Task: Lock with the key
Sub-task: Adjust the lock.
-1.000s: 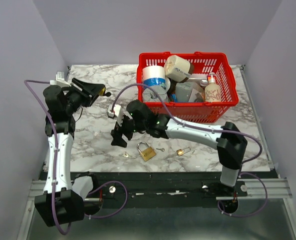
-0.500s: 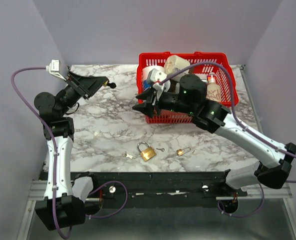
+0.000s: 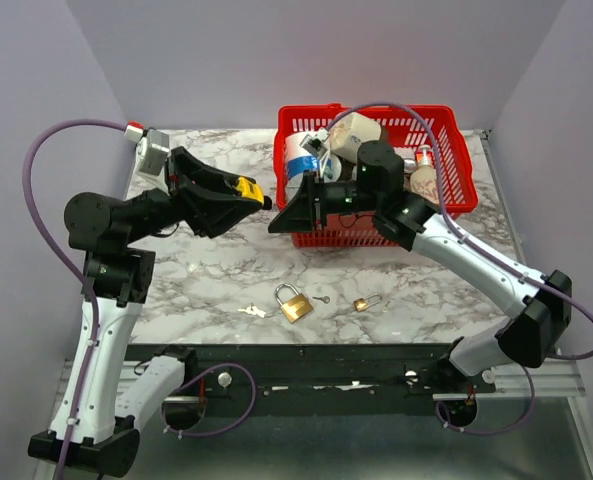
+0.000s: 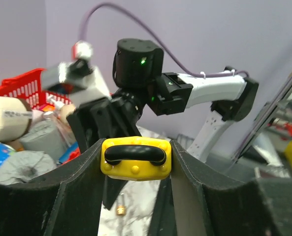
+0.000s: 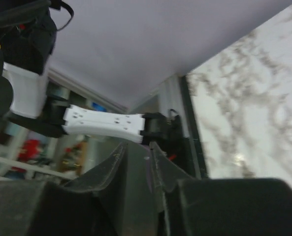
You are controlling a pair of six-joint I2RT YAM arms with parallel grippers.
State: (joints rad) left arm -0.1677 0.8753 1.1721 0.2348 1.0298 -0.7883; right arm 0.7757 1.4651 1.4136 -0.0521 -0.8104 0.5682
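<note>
My left gripper (image 3: 248,195) is raised over the table's left half and is shut on a yellow padlock (image 3: 244,188) with a black shackle. In the left wrist view the yellow padlock (image 4: 136,169) is clamped between my two fingers. My right gripper (image 3: 281,218) hangs in front of the basket and points left at that padlock, a short way off. In the right wrist view my right gripper (image 5: 137,146) shows a narrow gap with nothing visible in it. A small key (image 3: 321,299) and a silver key pair (image 3: 253,311) lie near the table's front edge.
A brass padlock (image 3: 294,303) and a small brass padlock (image 3: 366,302) lie near the front edge beside the keys. A red basket (image 3: 446,215) full of tape rolls and bottles stands at the back right, behind my right arm.
My right arm rose higher above the table, and its jaws narrowed. My left arm swung right toward the middle, carrying the yellow padlock along.
</note>
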